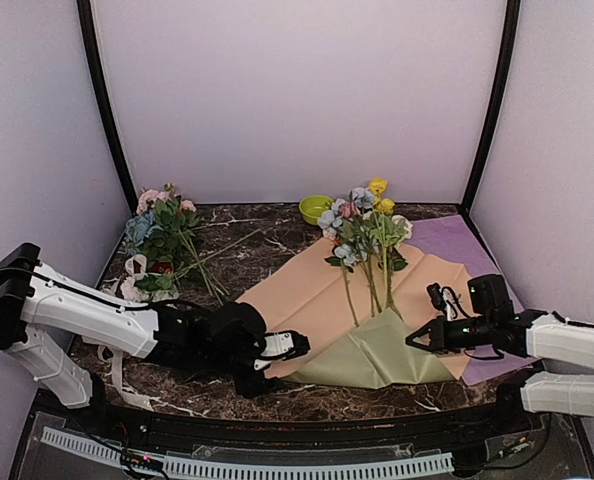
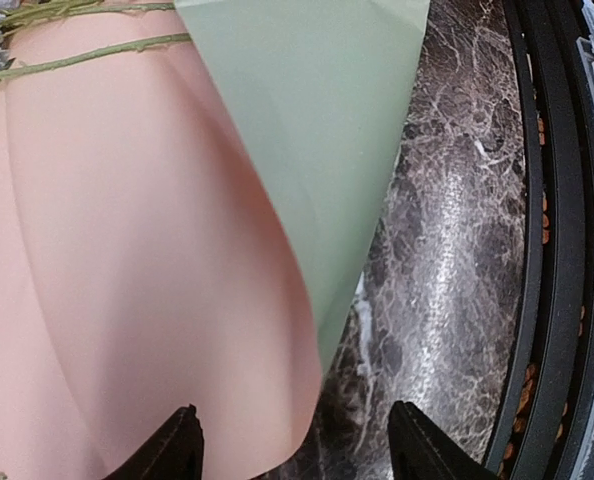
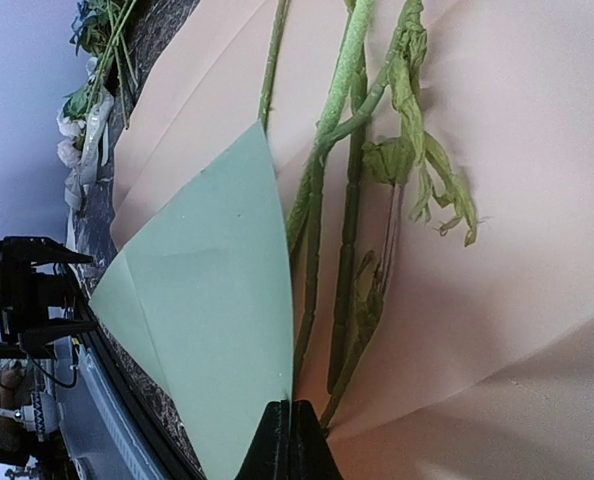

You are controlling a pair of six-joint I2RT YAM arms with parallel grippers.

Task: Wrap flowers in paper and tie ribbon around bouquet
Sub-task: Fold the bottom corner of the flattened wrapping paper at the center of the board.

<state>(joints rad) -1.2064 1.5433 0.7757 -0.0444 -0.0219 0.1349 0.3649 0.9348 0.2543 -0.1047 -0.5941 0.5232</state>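
Top view: paper (image 1: 297,295), a peach sheet with a sage fold, flat on the marble worktop (image 1: 257,245) between left claw (image 1: 295,345) and right claw (image 1: 414,338); flowers (image 1: 367,230) on it, beyond both. Left wrist view: left claw (image 2: 297,445) parted wide, empty, peach edge just ahead. Right wrist view: right claw (image 3: 290,440) closed at the sage corner, pinch uncertain. Paper likely light, floppy, crease-prone; take by a corner.

The paper (image 2: 127,250) in front of the left end effector (image 2: 295,425) is looking smooth and matt; the tabletop (image 2: 447,250) beside it is shining like marble.
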